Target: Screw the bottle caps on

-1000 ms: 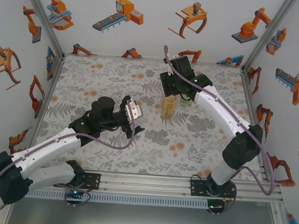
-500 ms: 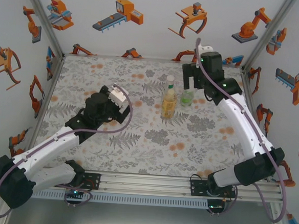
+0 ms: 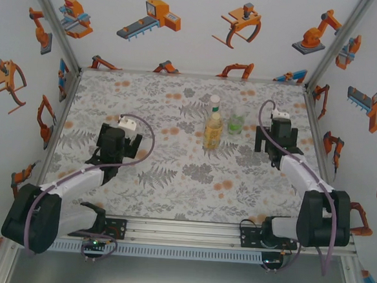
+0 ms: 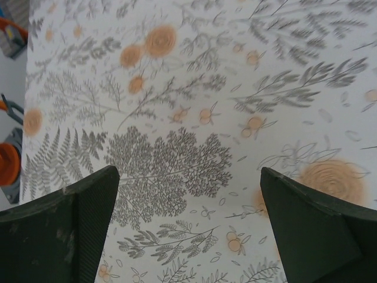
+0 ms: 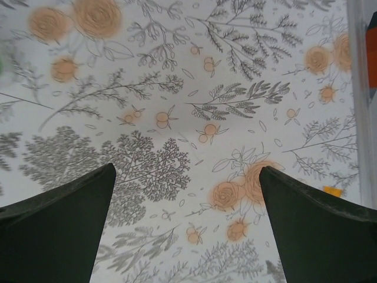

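Observation:
Three bottles stand close together at the back middle of the table: a yellow-orange bottle (image 3: 212, 133), a short green-tinted bottle (image 3: 235, 125) to its right, and a slim colourless bottle behind with a white cap (image 3: 215, 99) on top. A pale cap (image 3: 214, 117) sits on the yellow one. My left gripper (image 3: 107, 154) hangs low over the left of the cloth, far from the bottles; in its wrist view the left gripper (image 4: 188, 177) is open over bare cloth. My right gripper (image 3: 270, 149) is right of the bottles, and the right gripper (image 5: 187, 171) is open and holds nothing.
A floral tablecloth (image 3: 173, 179) covers the table. White walls with robot stickers enclose three sides, and an aluminium frame rail (image 5: 356, 88) runs along the right edge. Both arm bases sit at the near edge.
The right gripper let go at the bottles, opened and drew back down to the right. The left arm pulled back to the left and near side. The bottles stayed put.

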`<move>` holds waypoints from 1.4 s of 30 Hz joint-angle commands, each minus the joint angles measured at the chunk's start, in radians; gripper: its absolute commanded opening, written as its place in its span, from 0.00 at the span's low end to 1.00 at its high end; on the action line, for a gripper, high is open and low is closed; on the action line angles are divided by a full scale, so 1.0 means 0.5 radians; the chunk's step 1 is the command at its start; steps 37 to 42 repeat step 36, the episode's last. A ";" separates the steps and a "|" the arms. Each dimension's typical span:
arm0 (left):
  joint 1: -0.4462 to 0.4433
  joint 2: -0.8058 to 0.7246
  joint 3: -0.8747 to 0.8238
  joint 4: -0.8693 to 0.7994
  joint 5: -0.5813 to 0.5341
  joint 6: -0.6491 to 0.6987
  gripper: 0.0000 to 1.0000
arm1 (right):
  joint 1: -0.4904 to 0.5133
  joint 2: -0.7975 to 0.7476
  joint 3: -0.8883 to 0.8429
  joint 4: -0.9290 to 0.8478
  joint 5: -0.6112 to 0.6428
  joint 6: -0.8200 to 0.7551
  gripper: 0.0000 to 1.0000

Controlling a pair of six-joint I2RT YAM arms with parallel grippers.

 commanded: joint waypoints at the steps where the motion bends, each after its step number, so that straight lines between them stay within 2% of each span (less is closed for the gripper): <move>1: 0.147 0.037 -0.077 0.415 0.146 -0.093 0.97 | -0.071 0.082 -0.123 0.577 0.054 -0.036 0.99; 5: 0.332 0.136 -0.208 0.753 0.409 -0.110 0.97 | -0.147 0.196 -0.344 1.039 -0.005 0.043 0.99; 9: 0.441 0.277 -0.275 1.045 0.568 -0.149 0.97 | -0.174 0.220 -0.391 1.169 -0.142 0.096 0.99; 12: 0.522 0.333 -0.219 1.004 0.753 -0.225 0.97 | -0.181 0.348 -0.568 1.602 -0.374 0.035 0.99; 14: 0.538 0.456 -0.240 1.184 0.818 -0.230 0.97 | -0.182 0.437 -0.670 1.894 -0.364 0.035 0.99; 17: 0.567 0.528 -0.222 1.216 0.812 -0.271 0.97 | -0.180 0.424 -0.697 1.918 -0.286 0.070 0.99; 19: 0.631 0.549 -0.190 1.162 0.919 -0.310 0.97 | -0.182 0.427 -0.684 1.894 -0.146 0.125 0.99; 23: 0.719 0.797 -0.188 1.441 1.068 -0.370 0.97 | -0.181 0.424 -0.671 1.868 -0.105 0.145 0.99; 25: 0.725 0.708 -0.070 1.060 1.078 -0.355 0.97 | -0.181 0.425 -0.666 1.858 -0.106 0.145 0.99; 27: 0.734 0.781 -0.048 1.149 0.992 -0.406 0.97 | -0.181 0.424 -0.668 1.858 -0.114 0.138 0.99; 29: 0.731 0.745 0.008 0.966 0.916 -0.427 0.97 | -0.181 0.424 -0.672 1.863 -0.134 0.131 0.99; 31: 0.731 0.769 0.007 1.023 0.851 -0.450 0.97 | -0.180 0.427 -0.653 1.833 -0.161 0.124 0.99; 42: 0.731 0.753 0.021 0.963 0.837 -0.456 0.97 | -0.181 0.419 -0.675 1.851 -0.119 0.134 0.99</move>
